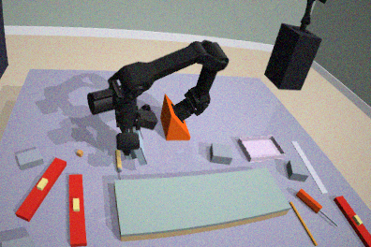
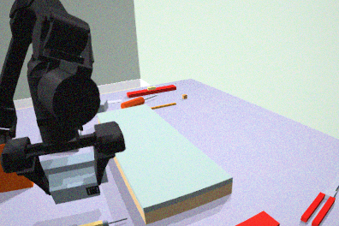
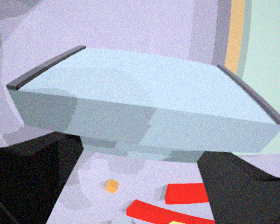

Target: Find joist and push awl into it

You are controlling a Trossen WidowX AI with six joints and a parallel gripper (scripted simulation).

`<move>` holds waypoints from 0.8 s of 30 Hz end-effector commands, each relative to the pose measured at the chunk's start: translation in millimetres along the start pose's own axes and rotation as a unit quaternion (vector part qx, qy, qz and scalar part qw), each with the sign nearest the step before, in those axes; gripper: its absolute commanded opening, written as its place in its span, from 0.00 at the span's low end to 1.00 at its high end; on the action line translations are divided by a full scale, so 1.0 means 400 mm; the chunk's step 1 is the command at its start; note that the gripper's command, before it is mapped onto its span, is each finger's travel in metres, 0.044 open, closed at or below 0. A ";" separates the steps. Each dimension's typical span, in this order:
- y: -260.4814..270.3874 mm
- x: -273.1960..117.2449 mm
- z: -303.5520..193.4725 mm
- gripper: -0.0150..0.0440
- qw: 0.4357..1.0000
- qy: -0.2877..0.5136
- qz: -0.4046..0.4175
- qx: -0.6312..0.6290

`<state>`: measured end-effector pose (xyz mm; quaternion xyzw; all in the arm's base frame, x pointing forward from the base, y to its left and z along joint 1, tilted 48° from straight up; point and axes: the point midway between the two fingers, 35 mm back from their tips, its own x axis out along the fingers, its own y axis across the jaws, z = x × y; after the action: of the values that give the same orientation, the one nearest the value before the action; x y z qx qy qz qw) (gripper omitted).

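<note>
Stud finder [image 1: 140, 152] [image 2: 77, 176] [image 3: 145, 100] mostly hidden from above by the arm, its underside unseen, pale grey-blue, blocky, dark-edged, grasped by the fingers [image 1: 129, 148] [image 2: 74, 182], inward from the worktop's [image 1: 225, 94] [image 2: 274, 159] [image 3: 150, 30] left edge in the top view

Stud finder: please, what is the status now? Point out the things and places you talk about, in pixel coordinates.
Gripper [image 1: 129, 152] [image 2: 76, 185] [image 3: 143, 135] shut on stud finder [image 1: 141, 153] [image 2: 74, 194] [image 3: 145, 90]. Stud finder beside floor panel [image 1: 197, 199] [image 2: 163, 163] [image 3: 265, 50], not over it. Yellow-handled tool [image 1: 119, 160] [image 2: 92, 223] lies close by.

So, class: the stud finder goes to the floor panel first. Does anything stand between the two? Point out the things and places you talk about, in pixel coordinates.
Nothing visible does. The pincer [image 1: 128, 153] [image 2: 74, 182] [image 3: 143, 135] is closed on the stud finder [image 2: 77, 194] [image 3: 145, 82], right beside the panel [image 1: 201, 202] [image 2: 164, 163]. The raised panel edge probably just calls for a lift first.
</note>
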<state>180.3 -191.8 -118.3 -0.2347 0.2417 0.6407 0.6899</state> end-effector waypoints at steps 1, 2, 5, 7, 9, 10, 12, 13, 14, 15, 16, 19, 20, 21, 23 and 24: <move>0.001 0.000 0.003 0.25 1.000 0.010 0.001 0.003; 0.001 0.001 0.004 0.25 1.000 0.012 0.002 0.003; 0.001 0.002 0.005 0.25 1.000 0.018 0.002 0.004; 0.001 0.002 0.005 0.25 1.000 0.022 0.002 0.004; 0.001 0.003 0.006 0.25 1.000 0.027 0.002 0.004; 0.001 0.004 0.007 0.25 1.000 0.029 0.002 0.004; 0.001 0.004 0.007 0.25 0.999 0.033 0.002 0.004; 0.001 0.005 0.008 0.25 0.999 0.035 0.002 0.005; 0.001 0.005 0.008 0.25 0.999 0.037 0.002 0.005; 0.001 0.005 0.008 0.25 0.999 0.039 0.002 0.005; 0.001 0.006 0.009 0.25 0.999 0.042 0.002 0.005; 0.001 0.006 0.009 0.25 0.999 0.044 0.002 0.005; 0.001 0.006 0.009 0.25 0.999 0.046 0.003 0.005; 0.001 0.006 0.009 0.25 0.999 0.048 0.003 0.005; 0.001 0.007 0.010 0.25 0.999 0.052 0.003 0.005; 0.001 0.007 0.010 0.25 0.998 0.055 0.003 0.005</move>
<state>180.4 -187.3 -117.9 -0.2624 0.2757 0.6300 0.6769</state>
